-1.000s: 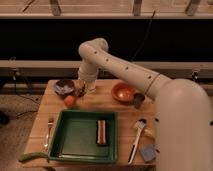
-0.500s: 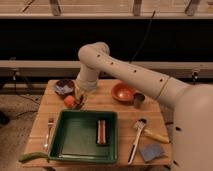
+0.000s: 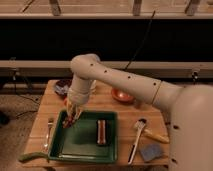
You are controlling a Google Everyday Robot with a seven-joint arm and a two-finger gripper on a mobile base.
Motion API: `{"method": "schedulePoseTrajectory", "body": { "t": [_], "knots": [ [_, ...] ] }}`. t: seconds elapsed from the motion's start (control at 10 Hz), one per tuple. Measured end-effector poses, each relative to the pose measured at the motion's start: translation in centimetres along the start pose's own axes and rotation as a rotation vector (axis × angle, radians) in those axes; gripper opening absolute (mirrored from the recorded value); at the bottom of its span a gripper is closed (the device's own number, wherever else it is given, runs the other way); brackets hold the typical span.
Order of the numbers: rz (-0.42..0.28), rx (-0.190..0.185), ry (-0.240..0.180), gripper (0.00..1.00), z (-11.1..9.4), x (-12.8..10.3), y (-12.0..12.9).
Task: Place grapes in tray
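The dark-green tray (image 3: 82, 150) lies at the table's front left. My gripper (image 3: 72, 119) hangs from the white arm over the tray's far left corner. It is letting go of the grapes (image 3: 68, 122), a small dark reddish bunch at the fingertips above the tray floor. A brown bar (image 3: 101, 131) lies in the right half of the tray. The arm hides the round orange fruit.
A dark purple bowl (image 3: 60, 88) stands at the back left and an orange bowl (image 3: 121, 95) at the back middle. A fork (image 3: 49, 132) and a green pepper (image 3: 30, 156) lie left of the tray. A brush (image 3: 136, 137) and a blue sponge (image 3: 149, 152) lie to its right.
My gripper has moved from the back left of the table, near the orange fruit, forward over the tray's far left corner, carrying the grapes.
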State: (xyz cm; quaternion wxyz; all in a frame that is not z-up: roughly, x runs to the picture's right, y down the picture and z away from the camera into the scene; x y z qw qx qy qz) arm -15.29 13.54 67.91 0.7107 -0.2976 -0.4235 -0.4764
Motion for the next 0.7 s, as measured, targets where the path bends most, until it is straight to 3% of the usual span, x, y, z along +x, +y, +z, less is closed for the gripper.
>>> {"method": "schedulePoseTrajectory", "body": {
  "t": [0.1, 0.4, 0.7],
  "knots": [
    [-0.004, -0.01, -0.017, 0.78, 1.7, 0.1, 0.2],
    [-0.001, -0.026, -0.029, 0.8, 5.2, 1.2, 0.7],
    [0.004, -0.027, -0.024, 0.8, 5.5, 1.6, 0.8]
  ]
}}
